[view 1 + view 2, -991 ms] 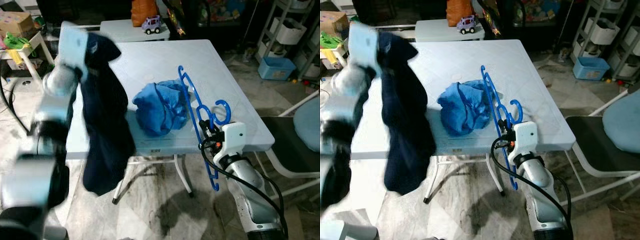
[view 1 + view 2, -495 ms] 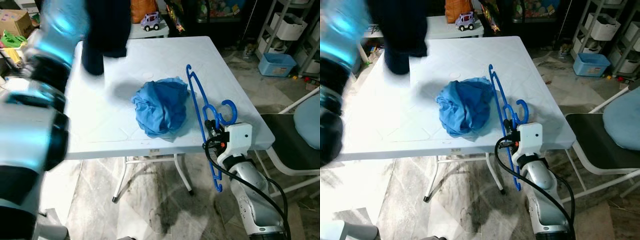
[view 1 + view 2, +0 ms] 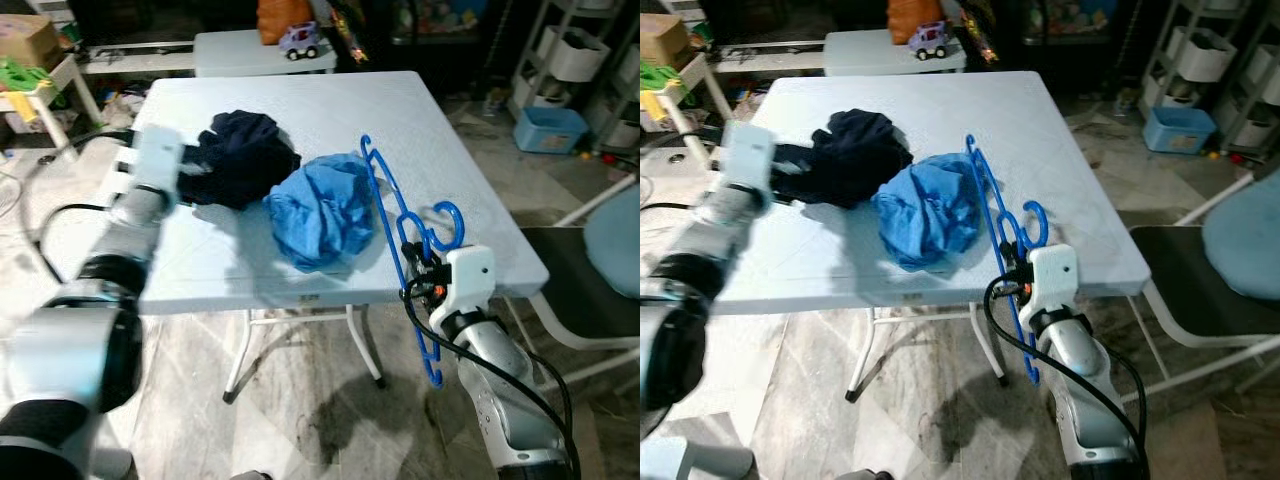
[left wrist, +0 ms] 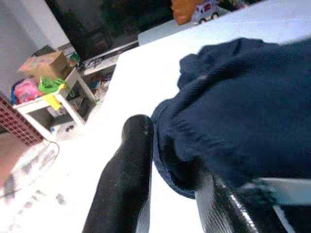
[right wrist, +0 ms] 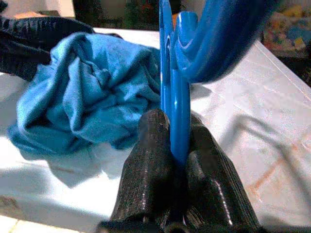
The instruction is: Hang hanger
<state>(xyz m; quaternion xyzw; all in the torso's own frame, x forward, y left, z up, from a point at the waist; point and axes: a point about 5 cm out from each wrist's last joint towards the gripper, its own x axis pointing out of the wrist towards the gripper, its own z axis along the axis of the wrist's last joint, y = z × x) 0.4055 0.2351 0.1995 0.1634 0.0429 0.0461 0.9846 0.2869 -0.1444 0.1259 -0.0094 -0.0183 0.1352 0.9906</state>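
Now, blue hanger (image 3: 405, 245) pinched upright in the right pincer (image 5: 176, 145) at the table (image 3: 300, 110) edge.
Left pincer (image 4: 170, 170) is open at navy cloth (image 3: 240, 158) beside blue cloth (image 3: 325, 208).

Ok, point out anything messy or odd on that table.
Two garments lie crumpled, not hung: a dark navy garment at the open left gripper, a blue shirt beside it. The right gripper holds an empty blue hanger.
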